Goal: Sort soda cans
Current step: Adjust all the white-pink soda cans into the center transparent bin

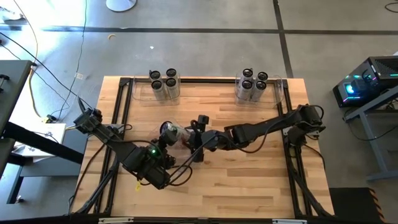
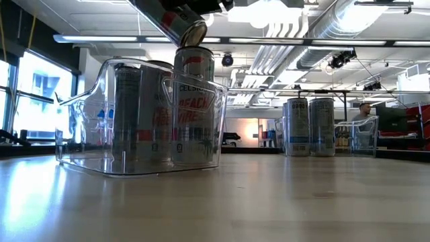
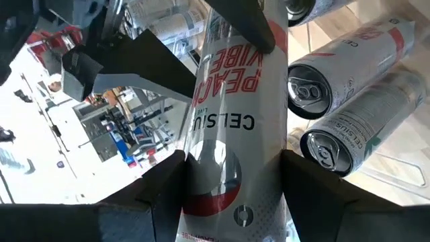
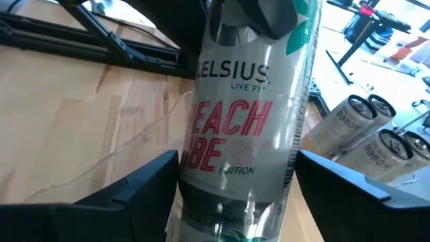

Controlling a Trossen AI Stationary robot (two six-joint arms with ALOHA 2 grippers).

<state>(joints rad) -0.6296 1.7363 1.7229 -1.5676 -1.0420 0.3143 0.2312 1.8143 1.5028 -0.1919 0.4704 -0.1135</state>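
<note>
Peach can (image 4: 245,128) grasped by the left arm's jaws mid-table, bins (image 1: 144,94) at far edge, bare wood around

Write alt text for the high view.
Above a wooden table, the left claw and right claw meet at one soda can. Two clear bins at the far edge hold four cans each.

The tall silver can with red "PEACH VIBE" lettering (image 3: 232,121) runs off both ends of the left wrist view — its top and base are cut away. In the low view only the can's lower end (image 2: 181,27) shows, the arms mostly lost above the frame. From overhead, both grippers crowd over it (image 1: 174,132), so which fingers actually press it cannot be told — labels there are too small.
</note>
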